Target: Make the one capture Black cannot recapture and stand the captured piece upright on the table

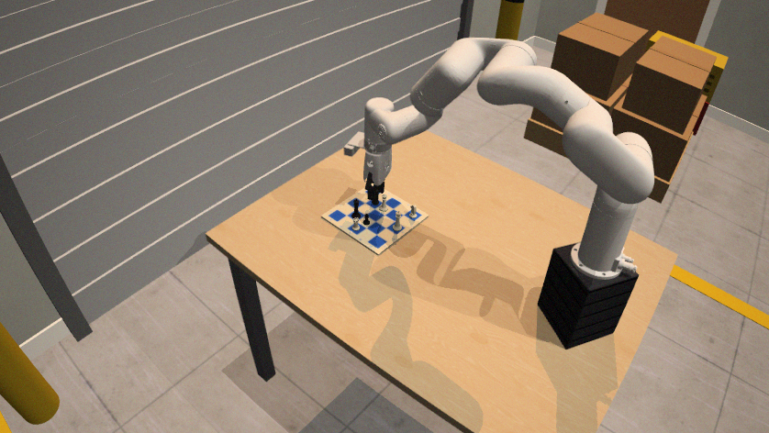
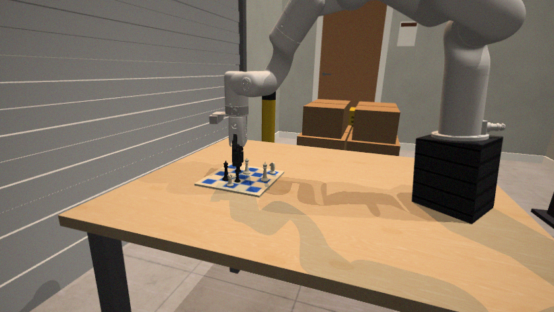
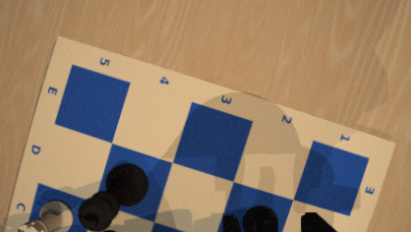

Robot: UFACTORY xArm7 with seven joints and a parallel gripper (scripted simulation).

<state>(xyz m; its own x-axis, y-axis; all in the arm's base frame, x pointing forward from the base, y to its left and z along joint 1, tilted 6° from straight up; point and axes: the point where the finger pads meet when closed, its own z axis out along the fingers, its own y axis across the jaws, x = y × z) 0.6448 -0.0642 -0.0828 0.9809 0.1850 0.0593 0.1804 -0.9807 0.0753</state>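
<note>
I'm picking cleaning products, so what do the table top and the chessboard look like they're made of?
Table top: looks like light wood or wood veneer, matte; grain streaks show. Chessboard: a thin flat sheet, perhaps printed card or vinyl, matte; the blue squares and labels look printed flush, and it lies almost level with the table.
</note>
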